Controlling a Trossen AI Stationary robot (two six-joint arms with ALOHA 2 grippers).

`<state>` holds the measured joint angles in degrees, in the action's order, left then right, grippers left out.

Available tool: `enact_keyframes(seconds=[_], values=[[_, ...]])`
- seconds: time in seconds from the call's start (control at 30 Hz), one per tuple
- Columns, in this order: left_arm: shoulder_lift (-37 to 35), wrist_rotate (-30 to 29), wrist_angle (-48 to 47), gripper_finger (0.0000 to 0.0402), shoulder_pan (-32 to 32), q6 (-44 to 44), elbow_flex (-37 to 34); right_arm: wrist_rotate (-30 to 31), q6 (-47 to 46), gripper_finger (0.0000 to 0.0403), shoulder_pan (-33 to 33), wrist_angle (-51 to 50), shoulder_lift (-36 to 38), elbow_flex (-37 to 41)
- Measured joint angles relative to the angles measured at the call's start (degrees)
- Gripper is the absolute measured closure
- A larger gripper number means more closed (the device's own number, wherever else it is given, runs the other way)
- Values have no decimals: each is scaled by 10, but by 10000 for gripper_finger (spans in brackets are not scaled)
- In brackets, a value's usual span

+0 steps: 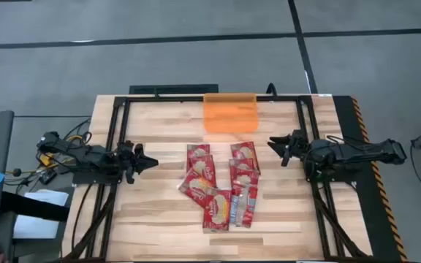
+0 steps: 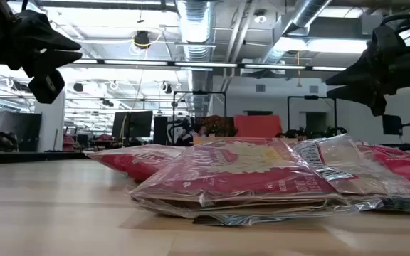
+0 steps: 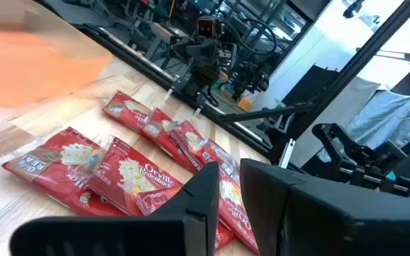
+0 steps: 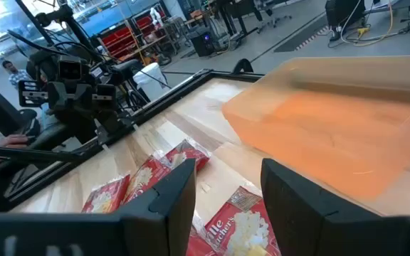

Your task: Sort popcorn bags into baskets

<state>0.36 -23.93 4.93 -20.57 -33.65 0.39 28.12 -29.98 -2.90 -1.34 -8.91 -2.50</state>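
Several red popcorn bags (image 1: 221, 183) with cream centres lie flat in an overlapping pile on the middle of the wooden table; they also show in the low view (image 2: 240, 174), the left wrist view (image 3: 127, 174) and the right wrist view (image 4: 237, 227). An orange translucent basket (image 1: 230, 112) stands at the table's far edge, behind the pile; it also shows in the right wrist view (image 4: 333, 128). My left gripper (image 1: 150, 162) is nearly closed, above the table left of the pile. My right gripper (image 1: 274, 144) is open, above the table right of the pile.
A black frame (image 1: 196, 98) runs around the table top. Bare wood (image 1: 159, 212) lies left of the pile and along the near edge. A person (image 4: 9, 67) shows far off in the room beyond the table.
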Motion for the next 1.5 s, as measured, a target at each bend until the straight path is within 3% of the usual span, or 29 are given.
enact_keyframes(seconds=[1.5], values=[[0, -3, 0, 354, 0, 0, 0, 0, 0, 218, 0, 0, 0, 0]])
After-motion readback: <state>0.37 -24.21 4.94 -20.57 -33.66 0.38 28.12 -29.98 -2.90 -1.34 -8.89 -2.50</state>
